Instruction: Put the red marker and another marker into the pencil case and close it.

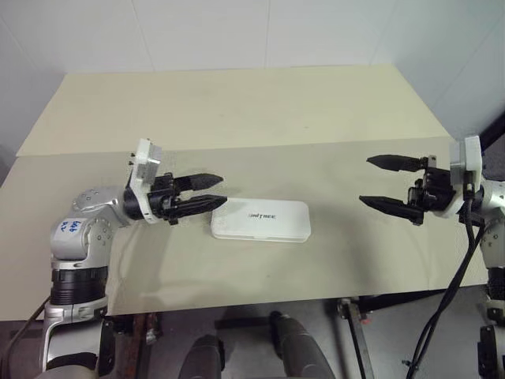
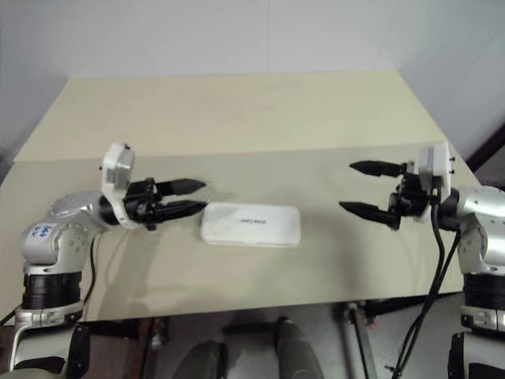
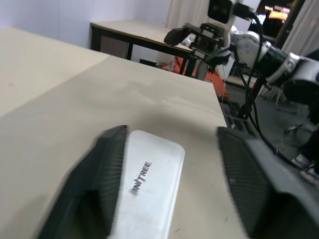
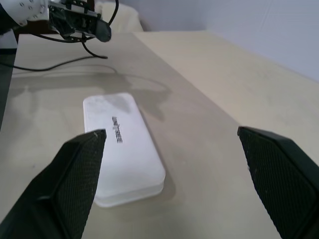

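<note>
— Tabletop (image 1: pixel 237 118) of pale beige laminate, and on it we see one flat white rectangular hard plastic pencil case (image 1: pixel 260 220) with rounded corners and a small dark logo on its lid. Where do we stand with the task?

— We judge it nearly or fully done. The pencil case lies shut, lid down flat, near the middle of the tabletop. We see no red marker and no second marker anywhere on the surface, so we take it that both are inside, though we cannot see into the case to confirm.

— And our two pincers?

— Our left pincer (image 1: pixel 211 191) hovers just beside the case's left end, pointing toward it, its black fingers parted and holding nothing. Our right pincer (image 1: pixel 379 181) hangs well apart from the case on the other side, pointing toward it, fingers spread wide and also empty. Neither one touches the case.

— What is left, then?

— Little, by our reading: perhaps checking that the lid has latched. From the wrist views the seam looks closed all along, with no gap that we can make out.

— The count?

— One pencil case, closed. Two pincers, both empty. No markers in sight. One tabletop carrying it all.
</note>
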Robot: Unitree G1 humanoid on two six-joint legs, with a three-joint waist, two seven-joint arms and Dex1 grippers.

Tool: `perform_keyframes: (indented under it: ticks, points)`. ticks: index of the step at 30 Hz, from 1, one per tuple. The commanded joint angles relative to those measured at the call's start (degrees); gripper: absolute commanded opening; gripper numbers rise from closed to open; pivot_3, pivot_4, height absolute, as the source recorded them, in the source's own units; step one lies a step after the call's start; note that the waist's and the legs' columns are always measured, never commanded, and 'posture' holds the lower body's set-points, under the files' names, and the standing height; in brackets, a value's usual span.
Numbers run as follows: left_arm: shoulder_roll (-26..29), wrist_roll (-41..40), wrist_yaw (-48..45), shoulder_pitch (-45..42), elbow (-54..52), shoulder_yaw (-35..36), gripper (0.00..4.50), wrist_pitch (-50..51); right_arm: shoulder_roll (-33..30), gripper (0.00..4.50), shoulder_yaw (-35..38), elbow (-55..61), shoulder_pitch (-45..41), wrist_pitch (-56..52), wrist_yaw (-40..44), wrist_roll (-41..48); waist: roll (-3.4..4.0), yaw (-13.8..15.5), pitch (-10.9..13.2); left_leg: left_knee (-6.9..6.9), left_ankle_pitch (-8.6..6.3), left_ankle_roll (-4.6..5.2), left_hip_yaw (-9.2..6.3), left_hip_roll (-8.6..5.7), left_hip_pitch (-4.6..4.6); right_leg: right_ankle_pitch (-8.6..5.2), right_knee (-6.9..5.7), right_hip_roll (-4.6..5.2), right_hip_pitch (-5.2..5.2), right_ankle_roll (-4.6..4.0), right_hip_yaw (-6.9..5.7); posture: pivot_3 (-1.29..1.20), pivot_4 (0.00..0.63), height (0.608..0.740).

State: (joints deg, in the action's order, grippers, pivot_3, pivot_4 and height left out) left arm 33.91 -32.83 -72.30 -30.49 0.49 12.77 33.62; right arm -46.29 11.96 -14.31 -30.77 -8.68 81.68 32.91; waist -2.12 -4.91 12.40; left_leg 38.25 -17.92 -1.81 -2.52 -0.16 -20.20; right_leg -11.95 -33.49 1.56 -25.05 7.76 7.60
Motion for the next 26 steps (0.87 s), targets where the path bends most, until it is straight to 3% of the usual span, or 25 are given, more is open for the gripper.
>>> perform_keyframes:
  ticks: [1, 7, 12, 19, 26]
  points:
    - [2.45, -2.38, -4.79, -0.14, 2.42, 1.58, 4.39, -3.57, 0.38, 4.50, -0.01, -0.66, -1.61, 1.21, 1.24, -0.20, 0.00, -0.01, 0.00, -0.02, 0.00, 0.00, 0.00, 0.01, 0.00, -0.01, -0.01, 0.00, 0.00, -0.01, -0.01, 0.00, 0.150, 0.740]
    - [8.70, 0.41, -12.54, -1.36, 11.00, -1.53, 4.48, -7.88, 0.91, 4.50, -0.61, -1.07, -2.42, 1.55, 1.28, -1.06, 0.01, -0.11, 0.01, -0.11, -0.02, -0.01, 0.00, 0.02, -0.04, 0.00, -0.11, 0.01, -0.15, -0.01, -0.02, 0.00, 0.150, 0.740]
    - [11.35, 4.08, -8.70, -2.96, 16.76, -3.57, 4.48, -6.59, 1.30, 4.50, -0.35, 0.90, -2.07, 0.75, -0.21, -0.90, 0.01, -0.04, 0.01, -0.09, -0.02, -0.01, -0.02, 0.02, -0.06, 0.00, -0.15, 0.02, -0.18, -0.01, -0.03, 0.00, 0.150, 0.740]
    - [15.17, 1.25, -14.85, 1.48, 13.33, -2.05, 4.48, -6.89, 2.24, 4.50, 1.36, 4.52, 2.02, 1.46, -3.10, -0.35, 0.01, -0.15, 0.01, -0.17, -0.04, -0.04, -0.01, 0.06, -0.13, -0.02, -0.24, 0.02, -0.32, -0.04, -0.04, 0.00, 0.150, 0.740]
    - [18.27, 3.74, -16.39, -2.06, 19.55, -3.39, 4.48, -10.97, 3.55, 4.50, 2.80, 8.15, 4.99, 2.53, -6.61, 0.50, 0.02, 0.04, 0.01, -0.11, -0.03, -0.02, -0.01, 0.05, -0.13, -0.09, -0.33, 0.01, -0.38, -0.17, -0.10, 0.00, 0.150, 0.740]
